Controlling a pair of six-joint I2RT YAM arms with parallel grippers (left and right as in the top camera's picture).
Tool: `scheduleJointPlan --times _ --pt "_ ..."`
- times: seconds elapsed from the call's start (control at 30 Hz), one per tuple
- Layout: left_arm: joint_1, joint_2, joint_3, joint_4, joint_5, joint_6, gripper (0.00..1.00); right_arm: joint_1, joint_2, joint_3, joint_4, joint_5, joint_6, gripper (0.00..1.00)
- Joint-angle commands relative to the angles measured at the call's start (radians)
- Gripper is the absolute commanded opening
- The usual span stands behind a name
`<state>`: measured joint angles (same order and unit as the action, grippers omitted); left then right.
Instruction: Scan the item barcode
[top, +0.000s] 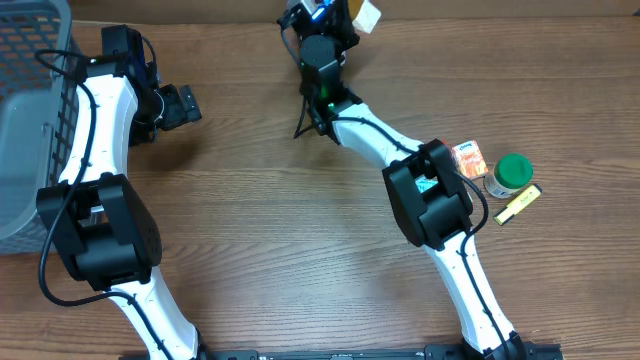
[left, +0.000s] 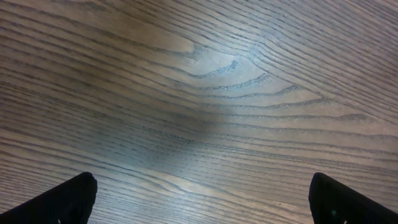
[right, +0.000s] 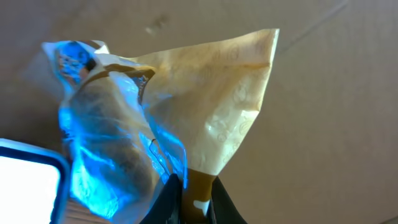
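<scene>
Packet (right: 205, 112) looks mid-scan, no read confirmed yet. Nearer, at ten o'clock, the left tool (left: 202, 199) gapes wide and empty over the desk (left: 199, 93). Farther, at twelve, the right tool (right: 191, 202) pinches it tight, aloft in blue light.

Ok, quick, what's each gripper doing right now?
Left gripper: open, holding nothing.
Right gripper: shut on the packet.

Blue glare blurs the print on the packet (right: 214, 106) pinched ahead of the right gripper (right: 189, 200), itself cut by the bottom edge, and the bright panel (right: 28, 186) to its left is cropped.
</scene>
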<state>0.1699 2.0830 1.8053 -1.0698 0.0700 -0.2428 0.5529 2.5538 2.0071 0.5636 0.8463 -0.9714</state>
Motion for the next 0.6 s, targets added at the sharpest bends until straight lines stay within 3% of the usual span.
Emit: scheduleJointPlan --times 0.0,0.33,0.57 --pt "-0.002 -0.042 0.019 0.002 -0.003 0.011 1.00 0.014 -0.018 0.014 0.010 0.006 0.021 0.04" --pt "-0.002 -0.042 0.020 0.002 -0.003 0.011 1.00 0.016 -0.071 0.014 0.001 0.010 0.022 0.04" --pt "-0.002 -0.042 0.019 0.002 -0.003 0.011 1.00 0.019 -0.097 0.014 -0.111 0.010 0.056 0.04"
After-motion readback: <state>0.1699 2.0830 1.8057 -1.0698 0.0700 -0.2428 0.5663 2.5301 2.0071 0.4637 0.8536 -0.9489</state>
